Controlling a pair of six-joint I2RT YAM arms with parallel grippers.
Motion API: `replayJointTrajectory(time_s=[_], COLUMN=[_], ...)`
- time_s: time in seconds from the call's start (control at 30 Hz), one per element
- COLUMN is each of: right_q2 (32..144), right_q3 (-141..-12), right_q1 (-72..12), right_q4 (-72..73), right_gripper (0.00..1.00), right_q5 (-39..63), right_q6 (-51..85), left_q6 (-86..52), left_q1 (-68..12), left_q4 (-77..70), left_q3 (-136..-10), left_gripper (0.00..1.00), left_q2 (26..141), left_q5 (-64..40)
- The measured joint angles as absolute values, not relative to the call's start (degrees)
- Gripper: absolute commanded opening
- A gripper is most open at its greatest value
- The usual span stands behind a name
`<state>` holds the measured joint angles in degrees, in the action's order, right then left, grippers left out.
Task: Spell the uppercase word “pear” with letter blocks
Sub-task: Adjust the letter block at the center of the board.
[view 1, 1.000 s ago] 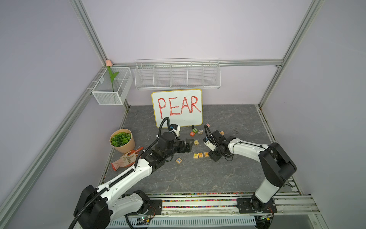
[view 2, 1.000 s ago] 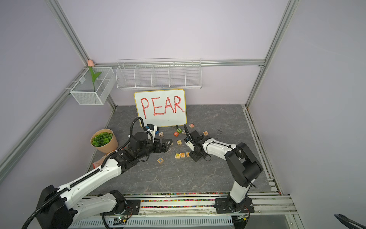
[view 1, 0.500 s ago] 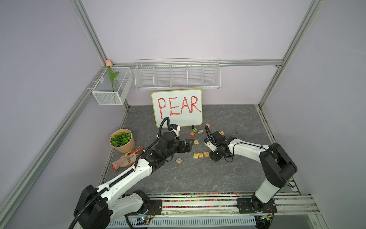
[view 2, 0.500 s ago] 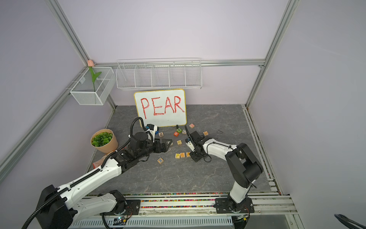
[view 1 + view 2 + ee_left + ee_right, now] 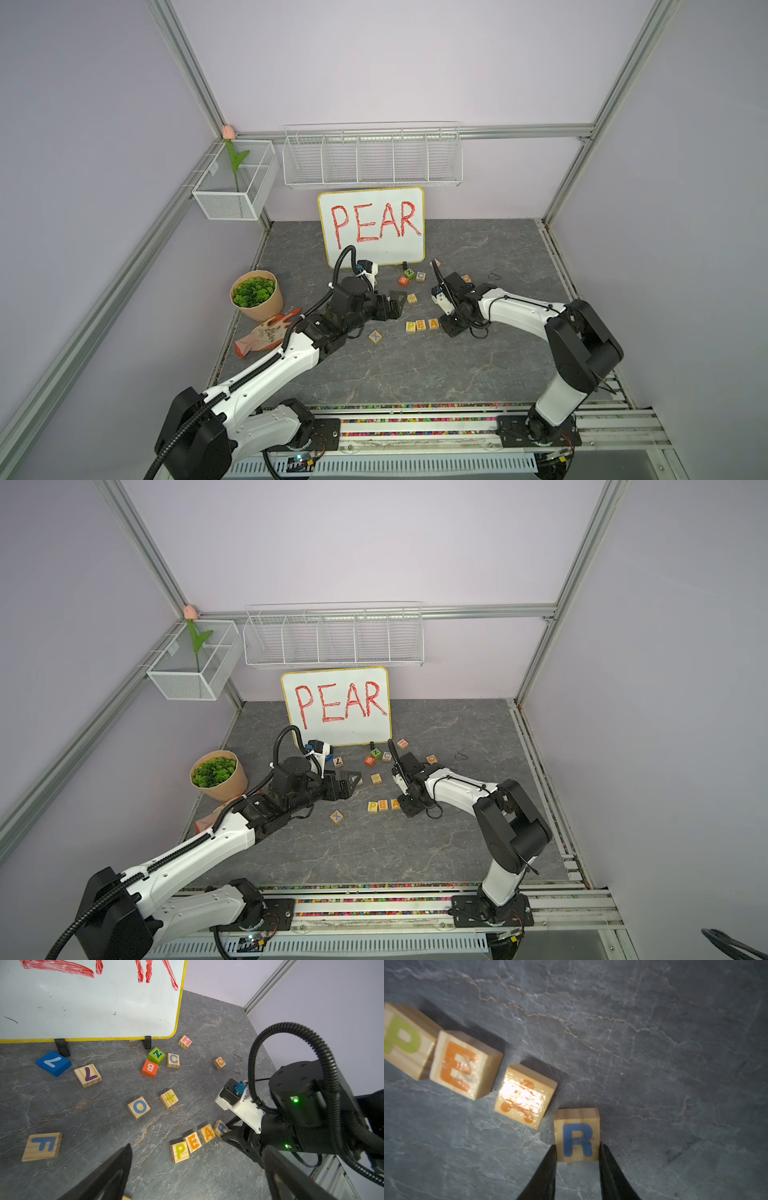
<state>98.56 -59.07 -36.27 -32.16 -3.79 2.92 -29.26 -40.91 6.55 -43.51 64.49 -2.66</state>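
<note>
R block (image 5: 577, 1136): clamped btwn the right gripper (image 5: 577, 1146) jaws, one jaw on each side face, blue letter up. Can't tell whether it rests on the bench (image 5: 654, 1043) or hangs just off it. It sits just beside the A block (image 5: 525, 1095), nearest corners almost touching, but skewed. A, E block (image 5: 463, 1066) and P block (image 5: 402, 1041) share one slant; R doesn't.

In a top view those three lie just right of frame centre, below the whiteboard (image 5: 371, 226), w/ R hidden under the gripper.

Step in hand, IMO: seat R as last letter. To do it well:
- Twist wrist to match the row's line.
- Close the gap w/o the near jaw knocking A.
- Set R flat, then let go and lift straight up.

Left gripper (image 5: 395, 302): jaws spread, empty, apart from the row.
</note>
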Motion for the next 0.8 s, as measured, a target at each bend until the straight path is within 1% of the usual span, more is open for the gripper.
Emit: replayJointTrajectory(time_s=[0.4, 0.8], right_q2=[102.02, 102.24], right_q3=[-63.18, -63.55], right_q1=[-36.93, -38.33], right_q4=[-32.34, -32.93], right_gripper=[0.32, 0.31], right_q5=[-4.71, -5.13], right_q6=[9.50, 18.24], left_q6=[-29.26, -29.26], left_q1=[-40.91, -40.91], left_q4=[6.57, 6.74], left_q3=[-43.51, -43.51], left_gripper=[0.99, 0.99], left_q2=[64.49, 64.49], left_q5=[-2.15, -1.43])
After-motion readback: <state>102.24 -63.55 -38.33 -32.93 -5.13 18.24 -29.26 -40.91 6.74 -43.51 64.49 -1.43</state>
